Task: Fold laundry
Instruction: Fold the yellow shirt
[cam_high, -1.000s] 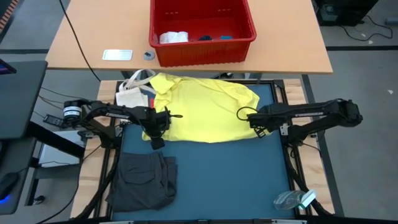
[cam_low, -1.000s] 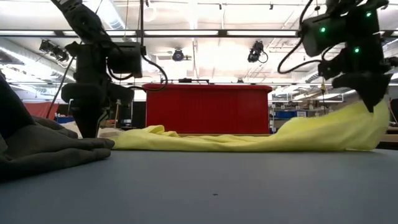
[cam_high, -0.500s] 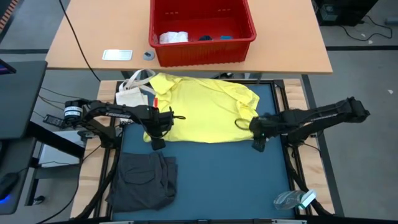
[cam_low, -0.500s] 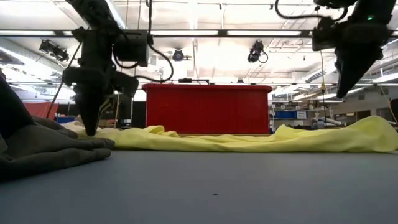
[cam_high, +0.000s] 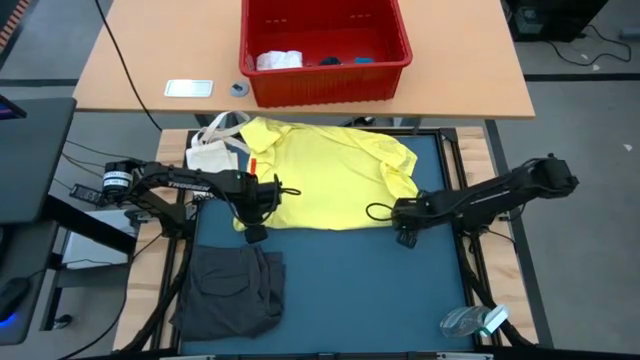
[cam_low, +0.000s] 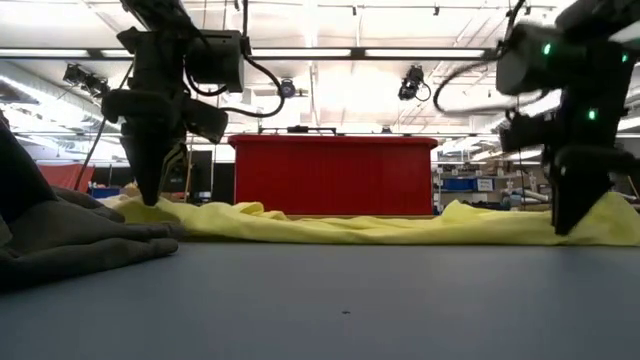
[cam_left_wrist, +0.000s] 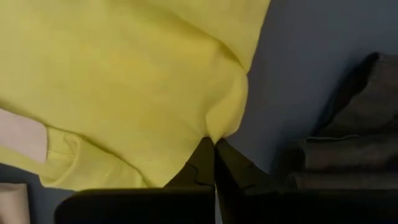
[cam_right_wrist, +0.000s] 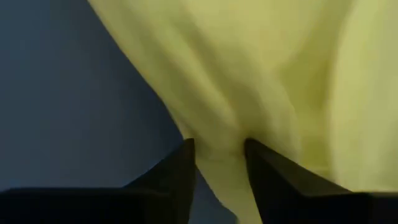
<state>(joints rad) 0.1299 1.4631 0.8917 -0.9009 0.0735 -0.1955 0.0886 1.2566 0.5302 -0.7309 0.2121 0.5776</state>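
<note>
The bright yellow T-shirt (cam_high: 325, 175) lies spread on the blue mat (cam_high: 340, 290), toward its far side. My left gripper (cam_high: 250, 212) is shut on the shirt's near left corner. My right gripper (cam_high: 403, 225) points down at the shirt's near right edge, open. Its two fingers (cam_right_wrist: 183, 158) stand apart with yellow cloth (cam_right_wrist: 217, 134) between them. A folded dark grey garment (cam_high: 230, 290) rests on the mat's near left. A white cloth (cam_high: 278, 60) and a small blue piece (cam_high: 362, 60) lie in the red basket (cam_high: 325, 85). My left gripper pinches a small pucker of the shirt's near left edge (cam_left_wrist: 221, 127) between its two fingers, from above, pointing down. The pinched spot (cam_low: 150, 203) is raised a little; the rest of the shirt lies on the mat. My right gripper stands astride the shirt's near right edge (cam_right_wrist: 214, 155); whether it touches the cloth I cannot tell.
A small white bag (cam_high: 212, 150) lies at the mat's far left corner, beside the shirt. The red basket stands on a wooden table (cam_high: 150, 60) beyond the mat. A clear plastic thing (cam_high: 475, 322) lies near the mat's near right corner. Bare mat spans the near middle.
My right gripper has let go of the shirt's right side, which it held lifted; that side has fallen flat onto the mat. The gripper rose, turned, then came down toward the near edge onto the shirt's near right edge. My left gripper has risen slightly with its corner.
</note>
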